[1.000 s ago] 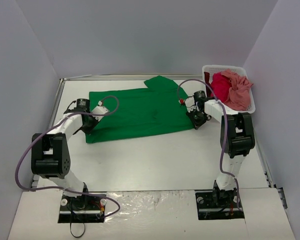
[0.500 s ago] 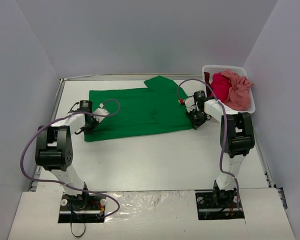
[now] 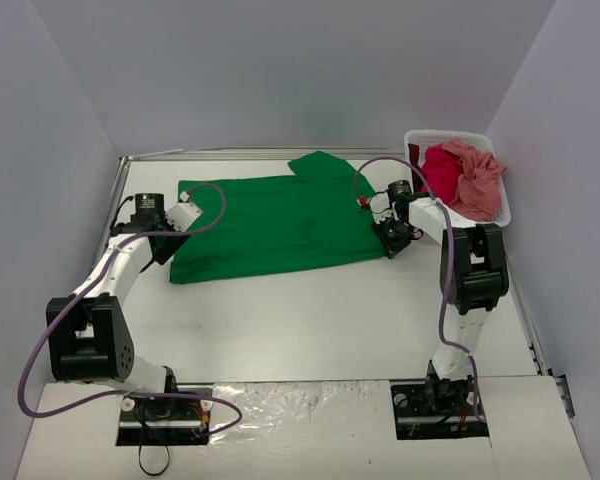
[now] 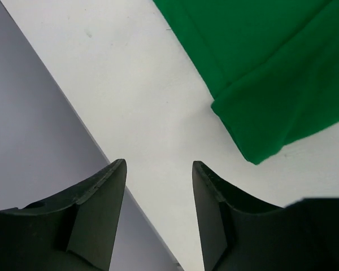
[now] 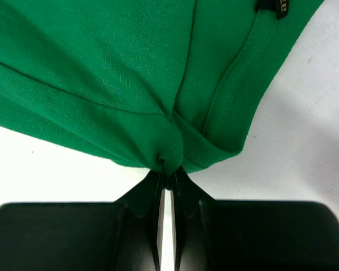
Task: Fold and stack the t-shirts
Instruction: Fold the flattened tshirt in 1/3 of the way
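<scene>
- The green t-shirt (image 3: pixel 270 225) lies spread mostly flat on the white table (image 3: pixel 320 320), a little toward 12 o'clock from the table's middle, with one sleeve poking out toward 12 o'clock.
- The left gripper (image 4: pixel 158 164) hangs over bare table just off the shirt's 8 o'clock corner. Its jaws stand partly apart with nothing between them, and the cloth is clear of both fingers.
- In the left wrist view that folded corner of the shirt sits at 2 o'clock from the fingers. The grey wall (image 4: pixel 28 124) meets the table at 9 o'clock.
- The right gripper (image 5: pixel 168 175) is at the shirt's 3 o'clock edge, jaws pinched tight on a small bunch of green cloth beside a ribbed, stitched band.
- A small black label (image 5: pixel 277 5) is sewn onto that band at 1 o'clock in the right wrist view. It carries pale lettering, but the picture's edge cuts it off and it cannot be read.
- A white slatted basket (image 3: pixel 450 136) stands at the table's 2 o'clock corner, holding a crumpled red t-shirt (image 3: pixel 440 175) and a pink t-shirt (image 3: pixel 477 175) heaped together.
- No other writing or brand mark can be made out.
</scene>
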Robot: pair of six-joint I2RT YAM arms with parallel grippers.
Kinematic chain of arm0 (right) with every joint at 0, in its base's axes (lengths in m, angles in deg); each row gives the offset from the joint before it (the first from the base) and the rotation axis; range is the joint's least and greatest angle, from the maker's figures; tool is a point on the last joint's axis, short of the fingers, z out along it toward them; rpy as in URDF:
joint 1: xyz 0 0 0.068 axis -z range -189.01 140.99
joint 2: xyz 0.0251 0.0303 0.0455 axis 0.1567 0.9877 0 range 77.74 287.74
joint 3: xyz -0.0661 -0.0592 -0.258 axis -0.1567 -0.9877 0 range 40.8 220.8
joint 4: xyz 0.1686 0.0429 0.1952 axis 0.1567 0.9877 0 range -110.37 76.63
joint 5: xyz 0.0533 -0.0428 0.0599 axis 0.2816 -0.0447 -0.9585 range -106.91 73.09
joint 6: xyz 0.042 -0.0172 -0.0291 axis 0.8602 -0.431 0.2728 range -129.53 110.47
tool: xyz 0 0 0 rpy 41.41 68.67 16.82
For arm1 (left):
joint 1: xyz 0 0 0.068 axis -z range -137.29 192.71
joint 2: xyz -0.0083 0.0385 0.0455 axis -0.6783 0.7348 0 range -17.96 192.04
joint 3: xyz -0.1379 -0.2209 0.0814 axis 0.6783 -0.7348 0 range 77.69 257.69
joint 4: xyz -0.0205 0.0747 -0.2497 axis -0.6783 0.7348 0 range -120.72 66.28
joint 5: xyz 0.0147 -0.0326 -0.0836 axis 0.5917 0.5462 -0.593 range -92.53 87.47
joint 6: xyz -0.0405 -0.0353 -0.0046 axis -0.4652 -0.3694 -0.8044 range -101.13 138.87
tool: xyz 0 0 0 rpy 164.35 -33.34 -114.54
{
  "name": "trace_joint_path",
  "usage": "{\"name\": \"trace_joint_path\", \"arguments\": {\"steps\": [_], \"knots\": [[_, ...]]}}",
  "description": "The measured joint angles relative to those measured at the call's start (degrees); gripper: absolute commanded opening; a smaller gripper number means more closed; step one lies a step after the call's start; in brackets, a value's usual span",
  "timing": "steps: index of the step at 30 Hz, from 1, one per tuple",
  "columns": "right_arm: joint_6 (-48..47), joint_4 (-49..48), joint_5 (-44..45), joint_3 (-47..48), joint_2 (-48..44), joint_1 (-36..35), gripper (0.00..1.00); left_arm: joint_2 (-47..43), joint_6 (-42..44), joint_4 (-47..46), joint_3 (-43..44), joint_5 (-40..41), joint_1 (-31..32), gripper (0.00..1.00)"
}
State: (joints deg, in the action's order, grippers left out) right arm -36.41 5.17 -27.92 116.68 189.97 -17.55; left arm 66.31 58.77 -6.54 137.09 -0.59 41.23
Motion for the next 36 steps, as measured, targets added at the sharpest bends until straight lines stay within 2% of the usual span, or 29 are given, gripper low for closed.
{"name": "trace_joint_path", "arguments": {"steps": [8,15,26,29,30,34,36], "knots": [[0.0,0.0,-0.4,0.0,0.0,0.0,0.00,-5.1,2.4,5.9,-3.1,-6.1,0.0,0.48],[0.0,0.0,-0.8,0.0,0.1,0.0,0.00,0.0,3.5,7.7,-6.7,-7.2,0.0,0.47],[0.0,0.0,-1.4,0.1,0.1,0.3,0.00,6.7,3.1,5.8,-6.8,-9.0,-0.7,0.45],[0.0,0.0,-1.4,0.1,0.1,0.3,0.00,7.5,2.8,5.2,-6.4,-9.6,-0.7,0.33],[0.0,0.0,-1.4,0.1,0.1,0.3,0.00,7.7,2.7,5.3,-6.2,-9.9,-0.8,0.24],[0.0,0.0,-1.4,0.1,0.2,0.3,0.00,8.5,2.4,5.4,-5.6,-11.3,-0.8,0.03],[0.0,0.0,-1.4,0.1,0.2,0.3,0.00,8.7,2.6,5.5,-5.4,-11.7,-0.9,0.02]]}}
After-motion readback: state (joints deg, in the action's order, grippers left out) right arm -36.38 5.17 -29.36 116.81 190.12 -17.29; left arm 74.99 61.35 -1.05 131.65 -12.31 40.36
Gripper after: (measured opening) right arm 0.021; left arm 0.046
